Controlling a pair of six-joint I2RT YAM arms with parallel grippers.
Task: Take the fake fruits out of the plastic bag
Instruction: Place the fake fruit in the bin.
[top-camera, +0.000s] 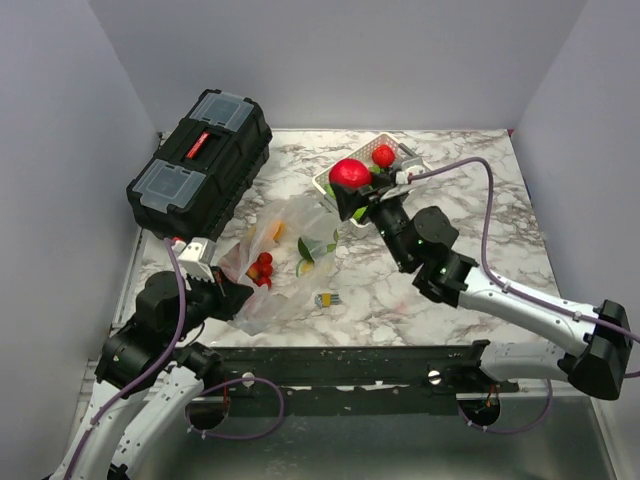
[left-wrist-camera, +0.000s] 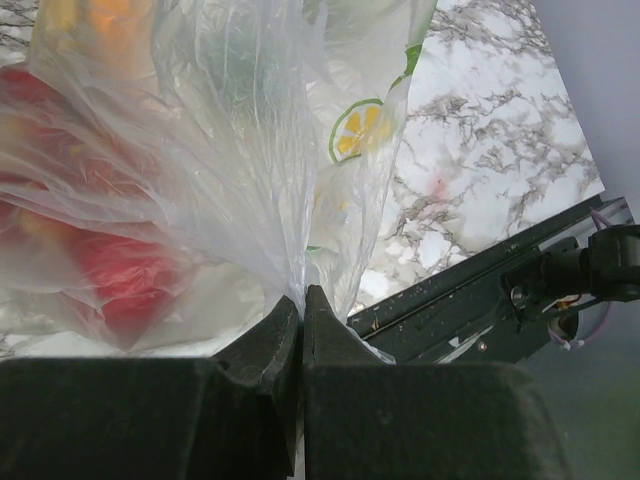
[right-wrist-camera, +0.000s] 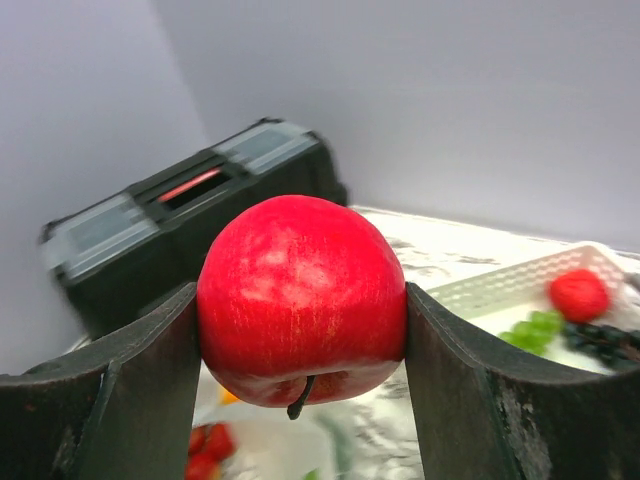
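The white-and-grey marbled table (top-camera: 470, 230) carries a black plastic toolbox with clear lid pockets (top-camera: 200, 160) at its far left, apart from the work; the thin, clear, crinkly plastic bag (top-camera: 285, 250) lies slumped in the middle; the white slotted rectangular basket (top-camera: 415, 160) sits just beyond it, likely the drop place; the glossy red apple (right-wrist-camera: 300, 260) hangs in the air over the basket's near edge, out of the bag; red strawberries (top-camera: 263, 268), an orange piece (top-camera: 277, 230) and a pale citrus slice (left-wrist-camera: 358, 130) lie inside the film; one larger round red fruit (top-camera: 383, 155) lies in the basket.

The left gripper (left-wrist-camera: 302, 320) has its jaws pressed together on a fold of the bag's near edge, seemingly to anchor it while fruit is drawn out; the right gripper (right-wrist-camera: 300, 300) stands spread to the apple's width, both fingers clamped against its sides.
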